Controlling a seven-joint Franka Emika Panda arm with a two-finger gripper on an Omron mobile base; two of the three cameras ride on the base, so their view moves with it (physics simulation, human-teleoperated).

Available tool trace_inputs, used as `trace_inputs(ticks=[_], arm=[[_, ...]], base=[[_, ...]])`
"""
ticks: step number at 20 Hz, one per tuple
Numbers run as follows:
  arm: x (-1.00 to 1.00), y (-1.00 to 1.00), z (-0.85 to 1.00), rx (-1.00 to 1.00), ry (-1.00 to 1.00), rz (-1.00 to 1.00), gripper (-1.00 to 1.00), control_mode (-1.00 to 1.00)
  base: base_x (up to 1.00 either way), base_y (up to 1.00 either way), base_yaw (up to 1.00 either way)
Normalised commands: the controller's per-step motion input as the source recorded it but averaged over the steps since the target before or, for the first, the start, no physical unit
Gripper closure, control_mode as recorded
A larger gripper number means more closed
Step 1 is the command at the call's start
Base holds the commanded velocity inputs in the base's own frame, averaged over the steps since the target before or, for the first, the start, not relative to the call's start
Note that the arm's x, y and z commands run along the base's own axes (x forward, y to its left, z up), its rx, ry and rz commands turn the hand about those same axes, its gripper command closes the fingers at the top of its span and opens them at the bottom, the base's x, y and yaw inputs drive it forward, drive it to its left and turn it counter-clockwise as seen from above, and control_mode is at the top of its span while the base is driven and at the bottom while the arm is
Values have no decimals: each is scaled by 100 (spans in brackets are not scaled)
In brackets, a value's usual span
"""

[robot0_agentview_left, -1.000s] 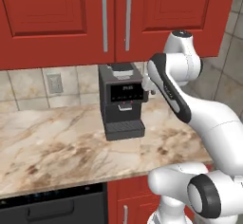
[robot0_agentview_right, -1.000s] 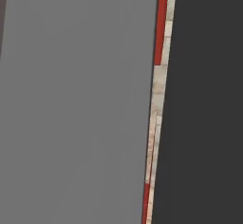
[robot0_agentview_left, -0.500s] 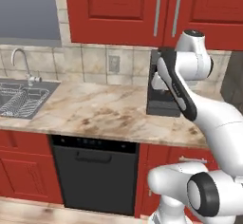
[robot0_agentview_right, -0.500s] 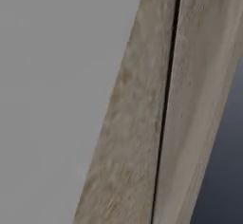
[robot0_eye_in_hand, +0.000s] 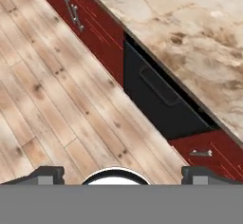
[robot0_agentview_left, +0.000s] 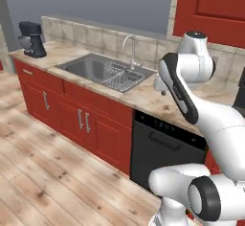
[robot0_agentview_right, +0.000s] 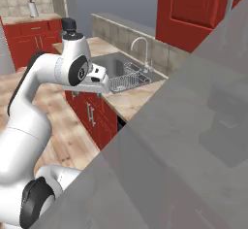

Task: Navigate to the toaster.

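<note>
Over the floor in front of the marble counter, gripper with fingers wide apart and empty, sink, black dishwasher below

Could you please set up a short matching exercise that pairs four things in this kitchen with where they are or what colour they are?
Things:
1. dish rack
2. dishwasher
3. stand mixer
4. floor

Descriptions:
A. black panel set under the counter, between red cabinet doors
B. pale wooden planks
C. wire frame sitting inside the sink
D. dark, on the far left end of the counter

Pairs: 1-C, 2-A, 3-D, 4-B
</note>
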Motion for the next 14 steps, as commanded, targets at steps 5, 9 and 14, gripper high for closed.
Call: trace_inputs(ticks=[5, 9, 14], arm=[[0, 0, 0, 0, 0, 0, -100, 100], [0, 0, 0, 0, 0, 0, -100, 100], [0, 0, 0, 0, 0, 0, -100, 100]], base=[[7, 0, 80], [38, 0, 75], [76, -3, 63]])
